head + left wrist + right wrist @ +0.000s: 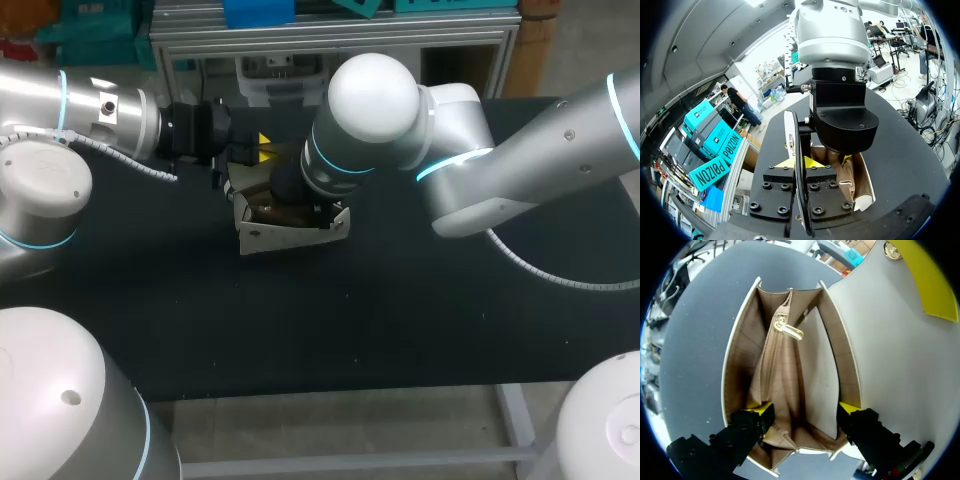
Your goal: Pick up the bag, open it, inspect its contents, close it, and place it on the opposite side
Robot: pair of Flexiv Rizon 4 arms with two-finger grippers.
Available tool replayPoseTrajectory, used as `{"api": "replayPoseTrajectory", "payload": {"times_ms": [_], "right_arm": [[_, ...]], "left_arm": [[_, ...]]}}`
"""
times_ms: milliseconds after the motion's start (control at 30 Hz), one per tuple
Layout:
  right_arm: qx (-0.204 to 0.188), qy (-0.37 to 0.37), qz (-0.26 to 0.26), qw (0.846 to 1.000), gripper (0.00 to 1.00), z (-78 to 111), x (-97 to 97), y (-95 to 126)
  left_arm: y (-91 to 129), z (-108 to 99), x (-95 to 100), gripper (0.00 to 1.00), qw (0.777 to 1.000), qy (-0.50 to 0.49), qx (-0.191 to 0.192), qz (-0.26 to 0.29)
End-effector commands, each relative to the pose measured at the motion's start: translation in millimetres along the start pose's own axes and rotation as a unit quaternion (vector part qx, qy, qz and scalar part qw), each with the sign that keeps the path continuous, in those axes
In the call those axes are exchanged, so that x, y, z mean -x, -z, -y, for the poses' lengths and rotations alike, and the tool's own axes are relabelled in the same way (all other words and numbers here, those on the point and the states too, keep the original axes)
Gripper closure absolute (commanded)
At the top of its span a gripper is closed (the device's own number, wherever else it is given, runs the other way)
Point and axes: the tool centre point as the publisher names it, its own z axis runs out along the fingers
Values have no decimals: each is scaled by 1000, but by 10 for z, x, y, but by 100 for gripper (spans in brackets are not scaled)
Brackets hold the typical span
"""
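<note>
Jaws of the left gripper (263, 148) were clamped on the white bag (290, 232), which stood open on the table (400, 320) near its far edge, left of middle, while the right gripper (288, 195) hung down into its mouth. From the left wrist, the bag's flap (788, 132) ran edge-on between the yellow tips, pinched from both sides. From the right wrist, the right jaws stood apart inside the beige lining (742, 365), a gold zip pull (789, 331) ahead of them.

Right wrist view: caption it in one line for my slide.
Right gripper spread open inside the white bag, flap folded back, showing tan lining and a gold zipper pull.
</note>
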Motion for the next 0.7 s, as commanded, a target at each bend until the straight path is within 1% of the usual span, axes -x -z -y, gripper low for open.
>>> {"api": "replayPoseTrajectory", "payload": {"times_ms": [33, 700], "right_arm": [[-4, 0, -1, 1000, 0, 9, 2, -55], [-3, 1, 0, 1000, 0, 9, 4, -61]], "left_arm": [[26, 31, -16, 100, 1000, -3, -5, 2], [-4, 42, -18, 100, 1000, -8, -5, -3]]}}
